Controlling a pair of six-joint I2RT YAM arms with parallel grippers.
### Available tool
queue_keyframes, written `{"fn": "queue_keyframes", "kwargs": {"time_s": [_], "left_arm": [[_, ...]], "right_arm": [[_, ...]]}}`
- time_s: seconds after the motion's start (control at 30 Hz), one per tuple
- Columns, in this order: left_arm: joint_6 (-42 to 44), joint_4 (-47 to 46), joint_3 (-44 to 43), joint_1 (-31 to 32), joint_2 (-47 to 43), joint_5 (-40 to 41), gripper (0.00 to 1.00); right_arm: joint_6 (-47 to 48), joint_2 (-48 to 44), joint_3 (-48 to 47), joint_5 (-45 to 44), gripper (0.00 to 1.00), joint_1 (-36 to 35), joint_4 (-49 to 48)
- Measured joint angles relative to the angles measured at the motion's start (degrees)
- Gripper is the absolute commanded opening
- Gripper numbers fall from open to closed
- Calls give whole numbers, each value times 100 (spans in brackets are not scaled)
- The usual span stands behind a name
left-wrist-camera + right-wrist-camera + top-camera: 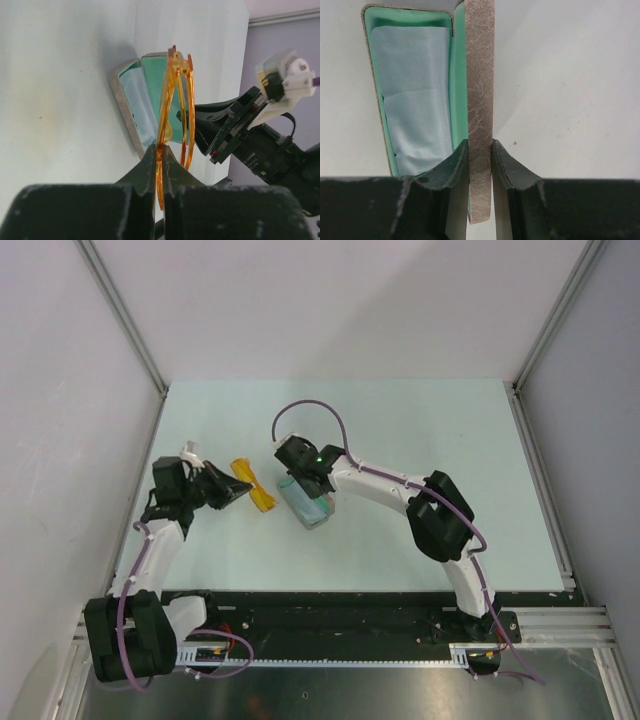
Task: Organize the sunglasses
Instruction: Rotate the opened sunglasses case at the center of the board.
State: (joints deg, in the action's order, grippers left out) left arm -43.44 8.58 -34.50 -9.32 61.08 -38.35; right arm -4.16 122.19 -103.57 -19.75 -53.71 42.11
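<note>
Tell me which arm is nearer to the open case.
Right. The right arm has its jaws clamped on the upright lid of the case. The left arm is off to the case's left, jaws shut on the sunglasses.

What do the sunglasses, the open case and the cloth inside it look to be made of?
The sunglasses look like glossy translucent orange plastic: light passes through frame and lenses. The case is grey-beige outside with a mottled matte grain, likely faux leather or suede; its mint-green lining looks smooth. The cloth seems soft pale blue fabric, perhaps microfibre: it lies folded.
</note>
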Motion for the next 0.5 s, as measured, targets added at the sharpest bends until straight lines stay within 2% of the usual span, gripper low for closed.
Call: {"fn": "queue_keyframes", "kwargs": {"time_s": [0.37,0.5], "left_arm": [[450,754,-168,1279,404,1237,0],[494,907,-330,1683,610,1659,0]], "right_arm": [[-743,-57,107,-232,18,59,24],[-1165,-37,-33,-74,34,129,273]]}}
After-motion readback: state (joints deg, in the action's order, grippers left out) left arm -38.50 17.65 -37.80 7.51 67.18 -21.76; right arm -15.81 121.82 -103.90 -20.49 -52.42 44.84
